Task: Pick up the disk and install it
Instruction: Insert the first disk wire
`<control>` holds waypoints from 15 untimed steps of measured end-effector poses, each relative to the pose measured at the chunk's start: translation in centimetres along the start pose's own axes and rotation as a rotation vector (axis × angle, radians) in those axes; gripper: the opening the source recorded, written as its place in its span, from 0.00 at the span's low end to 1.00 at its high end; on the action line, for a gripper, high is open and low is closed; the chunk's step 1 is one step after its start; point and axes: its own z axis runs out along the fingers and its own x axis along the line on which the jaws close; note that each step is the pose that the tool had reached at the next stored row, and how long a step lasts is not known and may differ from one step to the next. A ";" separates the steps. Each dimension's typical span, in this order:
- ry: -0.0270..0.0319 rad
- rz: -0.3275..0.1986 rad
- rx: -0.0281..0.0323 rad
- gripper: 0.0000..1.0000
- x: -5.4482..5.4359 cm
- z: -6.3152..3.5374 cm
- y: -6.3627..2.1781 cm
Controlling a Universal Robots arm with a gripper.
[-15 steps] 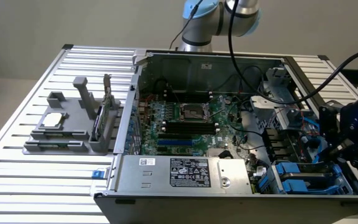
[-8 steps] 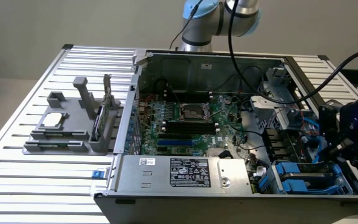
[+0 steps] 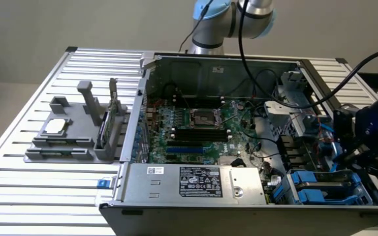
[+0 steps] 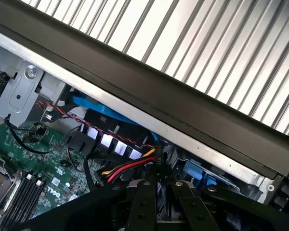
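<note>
An open steel computer case (image 3: 175,221) lies on a ribbed aluminium table (image 3: 45,196), its interior facing up. Inside the case a green circuit board (image 3: 196,128) covers the floor, studded with black slots and a square metal socket. Along the case's near wall sits a boxy silver power unit (image 3: 196,182) with a white printed label.

The disk (image 3: 324,186) lies in the drive bay in the corner of the case beside that power unit. Its glossy blue plastic frame shows clearly, but its metal face is hard to make out.

The black pincer (image 3: 363,160) hangs over the case wall just beside that bay. In the wrist view, the pincer (image 4: 159,190) points into the case. Its two flat, bolted metal fingers (image 4: 142,207) stand narrow, with only a slim gap between them and nothing visibly clamped. Red and yellow wires (image 4: 127,168) run just beyond their tips.

Outside the case, on the side away from the pincer, a matte grey plastic holder (image 3: 71,142) rests on the table. It carries a small square silver chip (image 3: 56,126).
</note>
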 end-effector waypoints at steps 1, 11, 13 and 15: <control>-0.0004 0.001 0.0000 0.16 0.1 -0.10 -0.08; -0.0023 0.017 -0.0020 0.16 0.6 -1.14 -0.62; -0.0020 0.020 -0.0024 0.16 0.7 -1.40 -0.70; -0.0017 0.021 -0.0019 0.16 0.8 -1.65 -0.77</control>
